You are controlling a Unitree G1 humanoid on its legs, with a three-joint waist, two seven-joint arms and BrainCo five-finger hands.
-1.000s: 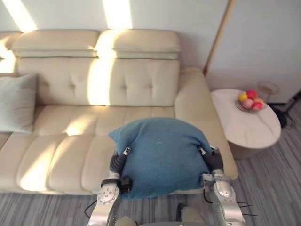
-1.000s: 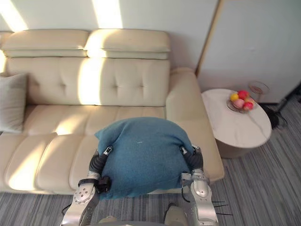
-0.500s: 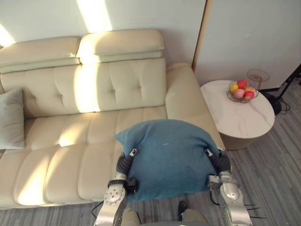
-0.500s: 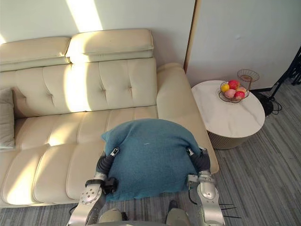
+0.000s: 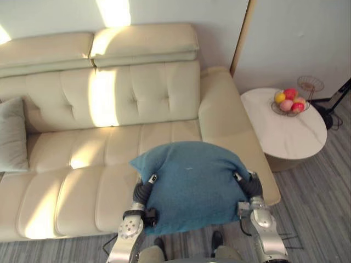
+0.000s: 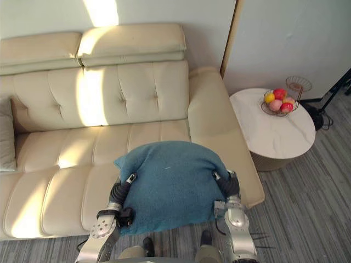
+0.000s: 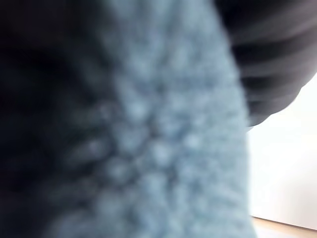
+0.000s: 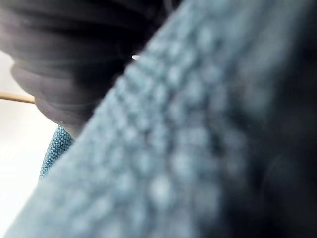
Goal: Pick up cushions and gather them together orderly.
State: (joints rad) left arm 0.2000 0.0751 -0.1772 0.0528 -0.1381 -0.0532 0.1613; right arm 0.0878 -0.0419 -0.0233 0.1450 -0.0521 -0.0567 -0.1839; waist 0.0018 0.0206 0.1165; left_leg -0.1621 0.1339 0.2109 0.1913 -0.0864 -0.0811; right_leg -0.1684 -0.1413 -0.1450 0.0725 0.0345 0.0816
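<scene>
A big blue cushion [image 5: 192, 183] is held up in front of me, over the front edge of the cream sofa [image 5: 109, 98]. My left hand [image 5: 143, 190] is at its left side and my right hand [image 5: 250, 185] at its right side, both pinching its edges, with one finger on top of the cloth. In both wrist views the blue weave [image 7: 148, 148] [image 8: 198, 148] lies right against the camera beside the dark cover. A grey cushion [image 5: 12, 134] leans against the sofa back at the far left.
A round white side table [image 5: 285, 137] stands right of the sofa arm, with a wire bowl of fruit [image 5: 289, 103] and a small wire stand [image 5: 310, 85] on it. Striped grey floor runs in front of the sofa.
The whole picture has shifted, so the camera has moved. The blue cushion stays between my two hands as before.
</scene>
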